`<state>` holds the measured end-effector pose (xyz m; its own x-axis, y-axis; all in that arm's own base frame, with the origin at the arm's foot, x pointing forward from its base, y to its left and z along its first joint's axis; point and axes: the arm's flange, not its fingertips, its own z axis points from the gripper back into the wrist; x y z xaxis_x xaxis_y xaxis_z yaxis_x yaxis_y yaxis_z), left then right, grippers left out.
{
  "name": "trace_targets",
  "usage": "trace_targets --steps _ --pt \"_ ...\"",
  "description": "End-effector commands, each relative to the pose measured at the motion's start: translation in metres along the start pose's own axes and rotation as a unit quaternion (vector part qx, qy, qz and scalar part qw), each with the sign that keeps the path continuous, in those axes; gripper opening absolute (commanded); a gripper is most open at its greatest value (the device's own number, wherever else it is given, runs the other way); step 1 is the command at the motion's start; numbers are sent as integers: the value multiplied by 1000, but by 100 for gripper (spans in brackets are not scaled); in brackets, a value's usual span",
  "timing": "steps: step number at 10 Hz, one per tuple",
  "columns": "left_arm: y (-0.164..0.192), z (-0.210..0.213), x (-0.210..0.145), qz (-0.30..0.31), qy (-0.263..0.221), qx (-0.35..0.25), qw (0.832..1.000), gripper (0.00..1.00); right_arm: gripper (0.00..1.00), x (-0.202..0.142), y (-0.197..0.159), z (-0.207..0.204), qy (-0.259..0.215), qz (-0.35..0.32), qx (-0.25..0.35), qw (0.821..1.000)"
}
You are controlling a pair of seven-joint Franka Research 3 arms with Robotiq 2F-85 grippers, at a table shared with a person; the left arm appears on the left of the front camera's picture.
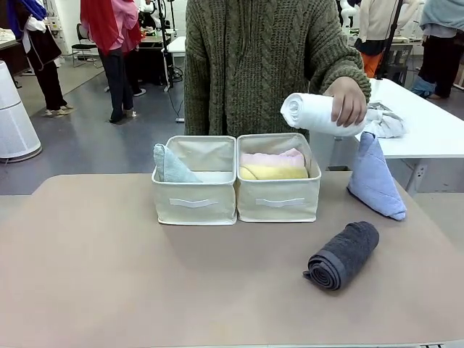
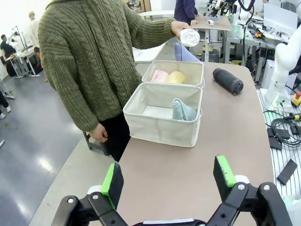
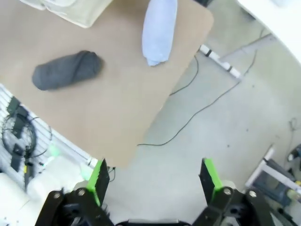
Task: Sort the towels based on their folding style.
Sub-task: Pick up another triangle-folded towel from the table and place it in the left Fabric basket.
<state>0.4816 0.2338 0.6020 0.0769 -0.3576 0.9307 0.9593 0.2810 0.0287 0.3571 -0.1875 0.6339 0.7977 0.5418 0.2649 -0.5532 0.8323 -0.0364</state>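
Observation:
A person's hand (image 1: 350, 100) holds a white rolled towel (image 1: 313, 113) in the air above and to the right of the right bin (image 1: 278, 199). That bin holds a pink roll (image 1: 272, 157) and a yellow roll (image 1: 274, 172). A pale teal cone towel (image 1: 171, 165) stands in the left bin (image 1: 193, 201). On the table lie a periwinkle-blue cone towel (image 1: 375, 181) and a dark grey roll (image 1: 343, 254). My left gripper (image 2: 169, 181) is open over the table's near end, well short of the bins. My right gripper (image 3: 153, 178) is open, hanging past the table's edge above the floor.
A shapeless grey-white cloth bundle (image 1: 384, 120) lies on a white table (image 1: 435, 130) behind the person. The other arm's white base (image 2: 282, 70) and cables (image 2: 282, 127) stand beside the table. Bare tabletop (image 1: 145, 283) spreads in front of the bins.

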Motion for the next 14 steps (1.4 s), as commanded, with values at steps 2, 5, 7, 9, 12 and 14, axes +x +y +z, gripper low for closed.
trace_targets --steps 2,5,7,9,12,14 --pt "-2 -2 1 2 5 5 1000 100 100 36 2 -34 -4 17 25 1000" --pt "-2 -2 1 2 5 5 1000 100 100 58 3 -46 -4 14 37 999" --pt "-2 -2 1 2 5 5 1000 100 100 88 1 -65 -8 14 55 998" --pt "-2 -2 1 2 5 5 1000 100 100 133 1 -105 -25 32 78 996" --pt "-2 -2 1 2 5 5 1000 100 100 203 5 -190 13 40 77 996" --pt "-2 -2 1 2 5 5 1000 100 100 235 20 -222 32 48 75 996"
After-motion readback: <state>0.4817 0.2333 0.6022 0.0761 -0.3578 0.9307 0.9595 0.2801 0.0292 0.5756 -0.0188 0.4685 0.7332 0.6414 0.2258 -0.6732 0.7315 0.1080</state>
